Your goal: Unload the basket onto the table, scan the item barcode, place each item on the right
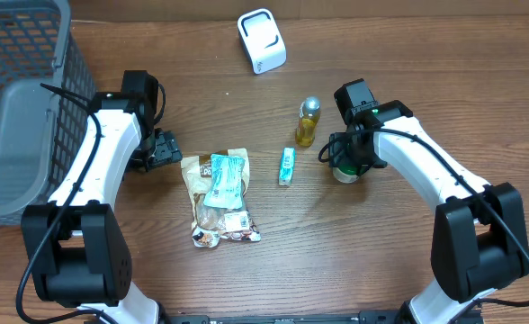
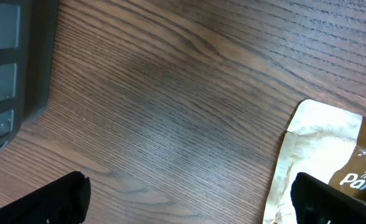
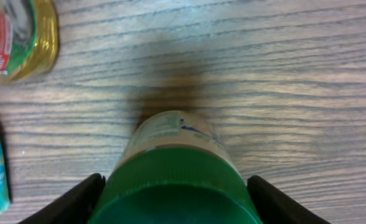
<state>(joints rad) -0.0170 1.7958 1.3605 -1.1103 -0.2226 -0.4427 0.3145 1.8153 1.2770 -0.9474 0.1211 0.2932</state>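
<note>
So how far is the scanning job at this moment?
Done: nothing visible, no item is at the white device, likely the scanner. In hand: the right gripper has its jaws either side of the green-capped jar, standing on the table; a firm grip is not clear. Still to do: lift it and show its barcode.

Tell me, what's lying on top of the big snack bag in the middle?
A teal-and-white packet lies on top of the snack bag, across its upper half. The part of the bag under the packet is covered, so what is printed there cannot be seen.
</note>
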